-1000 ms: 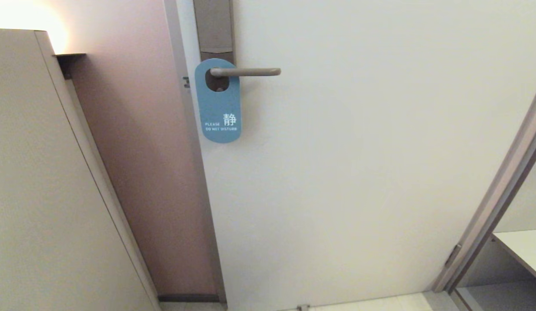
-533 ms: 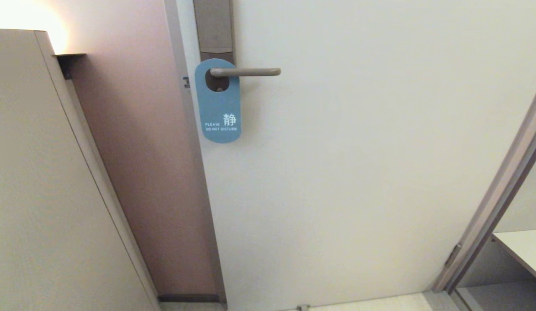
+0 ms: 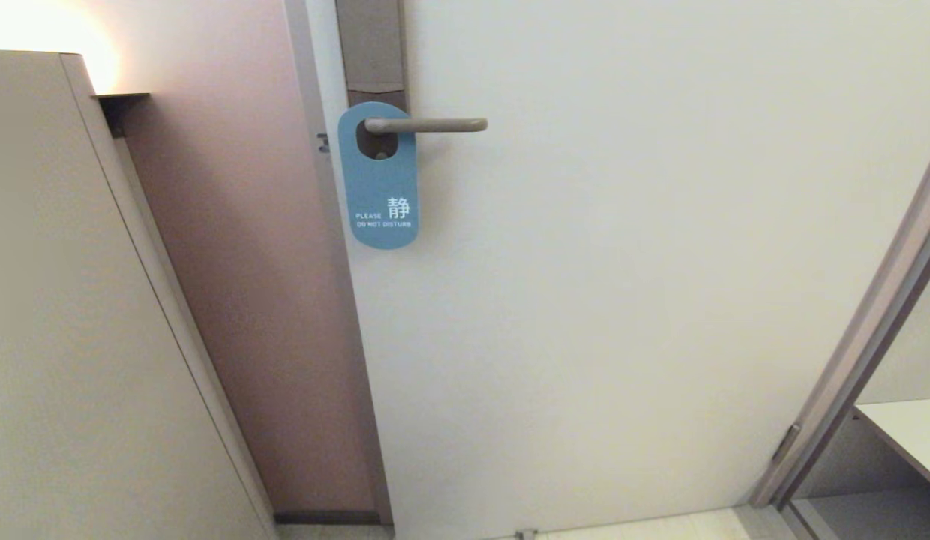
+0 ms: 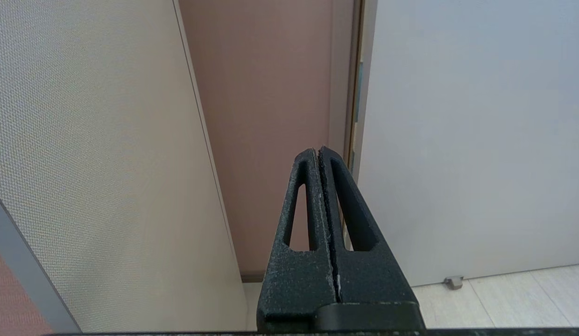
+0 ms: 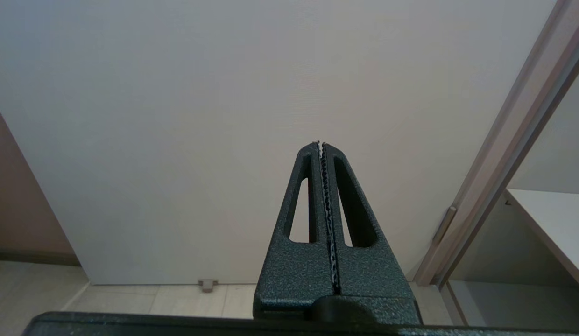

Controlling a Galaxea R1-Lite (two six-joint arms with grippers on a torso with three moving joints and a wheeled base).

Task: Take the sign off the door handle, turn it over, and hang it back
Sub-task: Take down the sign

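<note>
sign unmoved on door handle | left claw, right claw pressed together

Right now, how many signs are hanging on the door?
1. The blue sign hangs from the handle near the door's left edge, its white words facing out. No other sign shows, though the door's top is out of view.

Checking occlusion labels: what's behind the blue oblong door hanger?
Behind the blue oblong door hanger: the tall grey-brown backplate, showing above it and through its oval hole, where the beige-bronze lever handle passes. The plate's lower part and any keyhole are covered.
</note>
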